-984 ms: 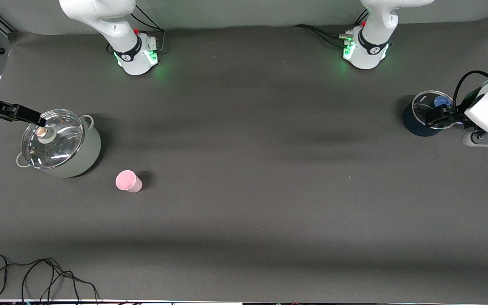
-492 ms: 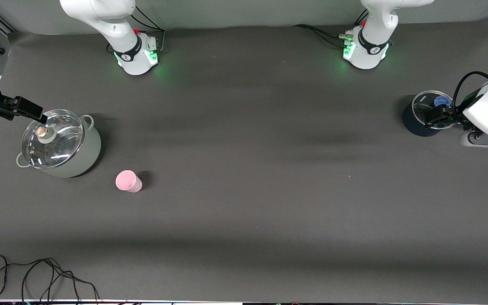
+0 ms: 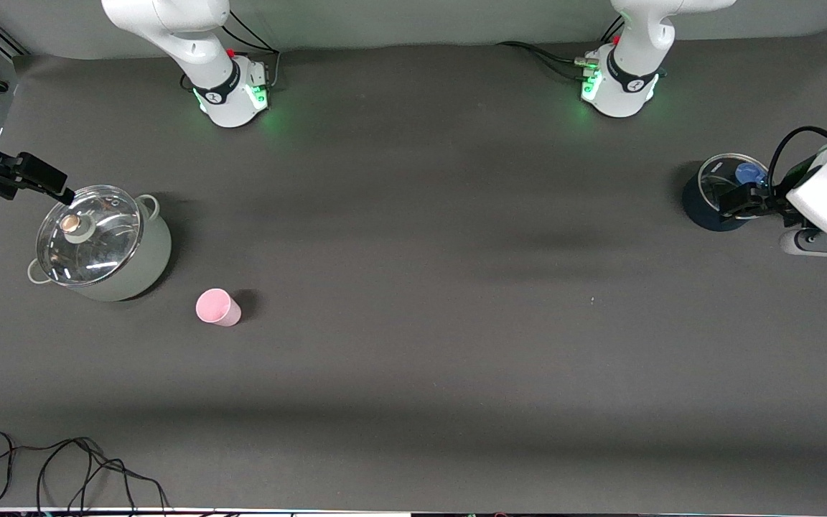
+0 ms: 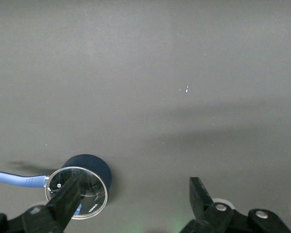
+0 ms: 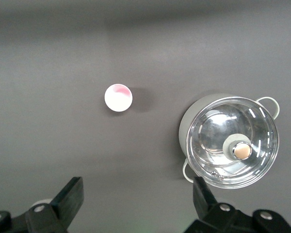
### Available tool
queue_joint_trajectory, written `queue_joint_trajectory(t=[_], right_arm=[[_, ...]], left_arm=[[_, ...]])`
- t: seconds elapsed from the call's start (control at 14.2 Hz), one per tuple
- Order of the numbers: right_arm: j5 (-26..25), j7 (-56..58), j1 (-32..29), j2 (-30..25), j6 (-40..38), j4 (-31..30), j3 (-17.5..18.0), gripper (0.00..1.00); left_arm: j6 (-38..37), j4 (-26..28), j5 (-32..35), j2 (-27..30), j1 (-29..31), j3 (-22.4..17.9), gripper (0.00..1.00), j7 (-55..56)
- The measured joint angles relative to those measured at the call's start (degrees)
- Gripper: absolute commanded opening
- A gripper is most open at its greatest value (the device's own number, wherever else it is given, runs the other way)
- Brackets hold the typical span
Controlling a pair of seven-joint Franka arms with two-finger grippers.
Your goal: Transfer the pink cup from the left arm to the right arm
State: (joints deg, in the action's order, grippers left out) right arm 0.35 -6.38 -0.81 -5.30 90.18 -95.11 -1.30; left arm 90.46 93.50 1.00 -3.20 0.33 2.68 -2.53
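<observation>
Pink cup (image 3: 217, 307) is seen standing upright on the tabletop (image 3: 421, 287), toward the right arm's end, near the lidded pot (image 3: 101, 244) and held by neither arm. Such a scene fits a handover finished and set down, or one pending. The right tool (image 3: 47, 183) is spread wide over the pot's edge; the left tool (image 3: 740, 201), also wide, is over the dark saucepan (image 3: 722, 190).

Right gripper (image 3: 62, 192) — now off the pot lid (image 3: 87, 233)
</observation>
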Motion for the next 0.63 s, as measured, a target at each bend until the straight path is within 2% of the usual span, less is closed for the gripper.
queue_joint_trajectory(t=[0.63], right_arm=[[0.05,0.00,0.00,0.01,-0.04,-0.08,0.14,1.00]], left_arm=[[0.00,-0.29,-0.04,-0.52,0.00,-0.08,1.00,0.00]])
